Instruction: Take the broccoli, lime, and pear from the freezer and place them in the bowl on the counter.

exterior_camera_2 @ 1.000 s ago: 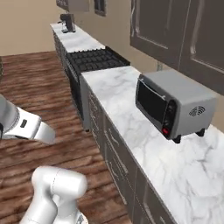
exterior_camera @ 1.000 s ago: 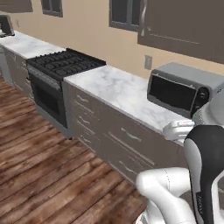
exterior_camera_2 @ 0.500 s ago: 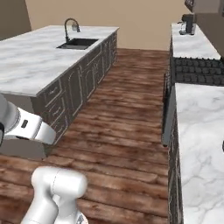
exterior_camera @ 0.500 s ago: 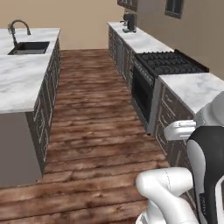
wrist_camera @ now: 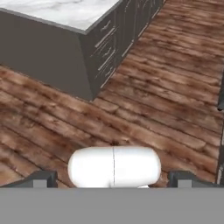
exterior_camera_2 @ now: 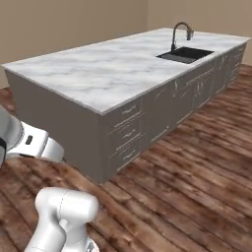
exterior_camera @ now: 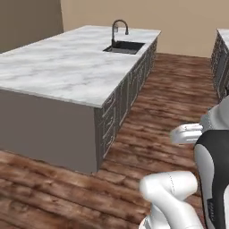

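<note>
My gripper (wrist_camera: 113, 177) is open: its two dark fingertips (wrist_camera: 41, 178) stand far apart at the bottom of the hand view, with nothing between them. It points down at brown wooden floor (wrist_camera: 144, 87) near the corner of a kitchen island (wrist_camera: 65, 17). The white arm (exterior_camera: 214, 170) rises folded close to the base in the left base view. The broccoli, lime, pear, freezer, bowl and its counter are out of view.
A long island (exterior_camera: 67, 67) with a white marble top and grey drawers fills the left; a dark sink (exterior_camera: 125, 46) with a curved faucet (exterior_camera: 118, 27) sits at its far end. Wooden floor (exterior_camera: 170, 103) runs along its right side. More grey cabinets (exterior_camera: 221, 62) stand at the far right.
The whole picture has swung: the base has turned away from the wall worktop with the toaster oven and stove, and the island with the sink is now in front. The gripper stays open.
</note>
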{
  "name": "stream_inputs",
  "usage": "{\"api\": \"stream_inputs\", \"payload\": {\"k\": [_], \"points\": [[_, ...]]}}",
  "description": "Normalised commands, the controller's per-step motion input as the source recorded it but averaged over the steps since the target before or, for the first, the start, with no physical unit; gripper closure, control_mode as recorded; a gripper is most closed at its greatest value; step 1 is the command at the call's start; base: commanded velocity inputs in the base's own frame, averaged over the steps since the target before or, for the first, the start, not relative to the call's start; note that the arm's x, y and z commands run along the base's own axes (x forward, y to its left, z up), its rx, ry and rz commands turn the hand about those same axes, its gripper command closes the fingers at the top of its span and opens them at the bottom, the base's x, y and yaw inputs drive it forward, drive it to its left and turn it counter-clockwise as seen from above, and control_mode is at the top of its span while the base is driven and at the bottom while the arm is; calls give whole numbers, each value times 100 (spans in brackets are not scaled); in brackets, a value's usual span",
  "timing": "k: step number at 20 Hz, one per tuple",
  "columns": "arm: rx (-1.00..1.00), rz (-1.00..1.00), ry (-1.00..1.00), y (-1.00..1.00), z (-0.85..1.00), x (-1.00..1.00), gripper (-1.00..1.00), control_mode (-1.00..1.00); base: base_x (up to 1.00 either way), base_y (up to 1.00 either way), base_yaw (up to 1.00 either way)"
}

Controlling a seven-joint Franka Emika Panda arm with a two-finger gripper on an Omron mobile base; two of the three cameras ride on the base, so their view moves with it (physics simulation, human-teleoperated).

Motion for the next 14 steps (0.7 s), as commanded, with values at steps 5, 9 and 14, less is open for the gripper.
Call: {"api": "stream_inputs", "payload": {"k": [5,9,14], "points": [[0,0,0,0,0,0,-100,100,99,0,74],[0,0,0,0,0,0,-100,100,70,0,82],[0,0,0,0,0,0,-100,100,31,0,91]]}}
